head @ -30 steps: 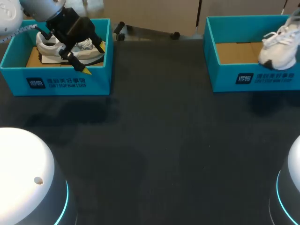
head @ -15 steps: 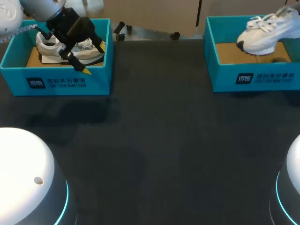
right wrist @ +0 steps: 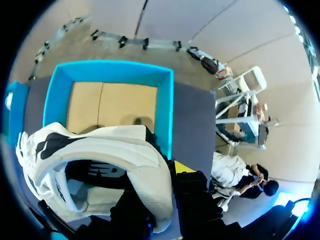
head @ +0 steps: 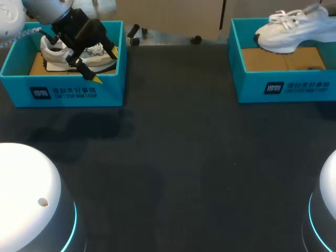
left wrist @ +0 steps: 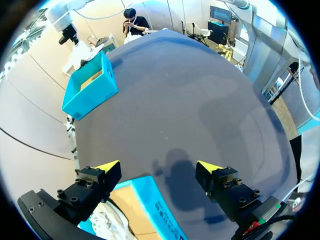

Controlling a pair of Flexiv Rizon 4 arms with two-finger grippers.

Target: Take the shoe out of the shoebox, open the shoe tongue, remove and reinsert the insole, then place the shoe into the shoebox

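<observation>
One white shoe [head: 289, 34] hangs clamped in the right claw [right wrist: 167, 182] above its shoebox [head: 248, 86].

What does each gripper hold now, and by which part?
The right gripper holds the white shoe by its heel-end collar, above its shoebox. The left gripper is open, holding nothing.

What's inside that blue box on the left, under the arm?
In the left shoebox a white sneaker lies on the brown cardboard floor. The open left pincer above hides the sneaker's middle.
</observation>
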